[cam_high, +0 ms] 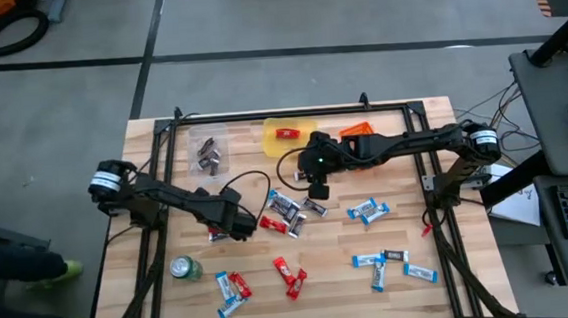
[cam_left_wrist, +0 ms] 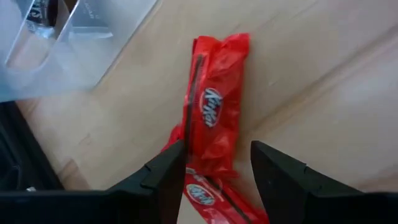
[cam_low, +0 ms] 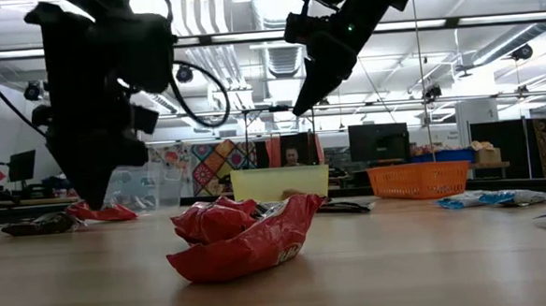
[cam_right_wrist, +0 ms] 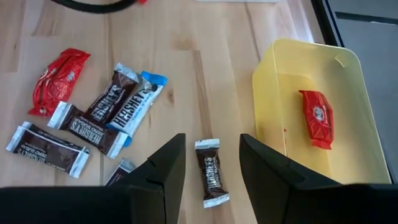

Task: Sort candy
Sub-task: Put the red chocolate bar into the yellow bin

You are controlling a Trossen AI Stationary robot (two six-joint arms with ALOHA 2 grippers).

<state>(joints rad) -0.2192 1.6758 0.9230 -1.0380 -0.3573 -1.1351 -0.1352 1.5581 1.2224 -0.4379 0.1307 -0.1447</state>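
Over on the left side of the pale wooden-plank table (cam_high: 408,210), a round green can (cam_high: 184,269) stands near the front edge, and behind it a clear plastic bin (cam_high: 208,152) holds a few dark brown wrapped bars. Just right of the can, the left gripper (cam_high: 237,225) hangs low over the wood with its two dark fingers (cam_left_wrist: 163,180) spread apart, holding nothing; from its wrist camera a glossy red mini bar (cam_left_wrist: 214,106) lies flat on the table between and just ahead of the fingertips, with a second red wrapper partly under them. Towards the front, a small heap of red and blue-and-white bars (cam_high: 233,292) sits beside two more red ones (cam_high: 291,274). At the table's middle lies a cluster of dark brown and silver bars (cam_high: 286,211), one light blue-and-white among them. Behind that cluster the right gripper (cam_high: 318,189) hovers well above the table, its fingers parted and empty, with one small dark brown bar (cam_right_wrist: 211,180) lying on the wood below the gap. At the back edge, a yellow plastic tray (cam_high: 274,130) holds one red bar (cam_high: 286,133), and an orange basket (cam_high: 356,130) stands just right of it. Farther right, blue-and-white bars (cam_high: 368,209) lie scattered, with another loose group (cam_high: 392,264) near the front.
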